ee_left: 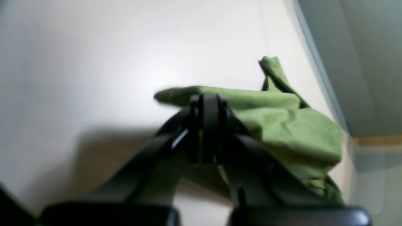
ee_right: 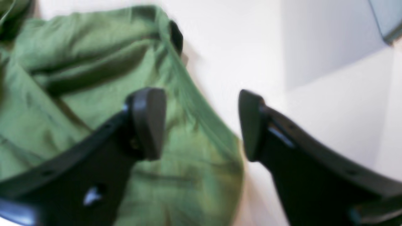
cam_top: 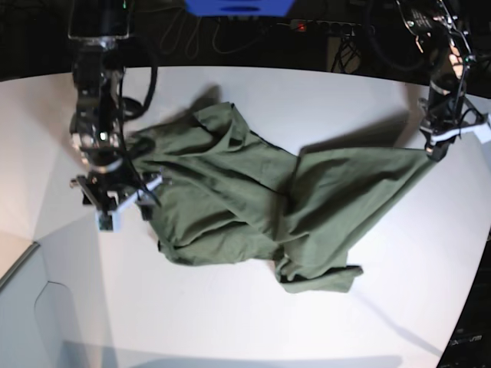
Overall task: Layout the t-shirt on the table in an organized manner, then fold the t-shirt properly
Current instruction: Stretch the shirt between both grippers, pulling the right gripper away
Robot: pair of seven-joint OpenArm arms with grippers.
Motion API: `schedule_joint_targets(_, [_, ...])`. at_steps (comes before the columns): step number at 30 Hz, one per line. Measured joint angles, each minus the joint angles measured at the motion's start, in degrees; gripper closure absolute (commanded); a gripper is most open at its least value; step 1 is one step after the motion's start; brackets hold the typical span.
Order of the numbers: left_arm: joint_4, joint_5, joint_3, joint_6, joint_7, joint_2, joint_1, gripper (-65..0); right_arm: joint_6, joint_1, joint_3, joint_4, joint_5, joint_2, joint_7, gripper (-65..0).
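- The left gripper [ee_left: 207,103] is clenched on a corner of the t-shirt [cam_top: 245,199], at the far right of the surface [cam_top: 230,322]. I judge it pulls this corner outward, to stretch the cloth for laying it flat.
- The right gripper [ee_right: 201,125] is released, its fingers apart, above the left edge of the t-shirt. It seems ready to take that edge.
- The t-shirt lies in the middle of the surface, olive green, crumpled, with many folds. One part is drawn into a taut band toward the right; a loose flap lies at the near side.
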Motion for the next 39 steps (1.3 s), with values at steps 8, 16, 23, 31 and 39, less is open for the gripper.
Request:
schedule_joint_targets(8, [-1.4,-0.1,-0.3,-0.4,0.0,-0.6,0.7,0.0,0.0,13.7,-0.1,-21.0,-0.3,0.0,-2.1,-49.8])
schedule_joint_targets(16, [-2.1,0.0,-0.3,-0.2,0.2,-0.6,0.7,0.0,0.0,22.4,-0.1,-37.7,-0.3,0.0,5.5,-46.2])
schedule_joint_targets(23, [-2.2,0.3,-0.3,-0.2,0.0,-1.5,0.7,0.0,-0.2,23.7,0.2,-46.5,-0.3,2.0,14.6,0.0])
schedule_joint_targets(31, [-3.8,-0.1,-6.3,-0.4,0.1,-2.8,-1.0,0.0,-0.2,22.9,7.3,-41.7,0.1,4.4,15.3,0.0])
schedule_joint_targets(39, [-3.9,-0.1,-7.0,-0.4,0.8,-2.9,-1.2,0.0,-0.2,23.5,16.6,-36.3,0.0,4.6,15.3,0.0])
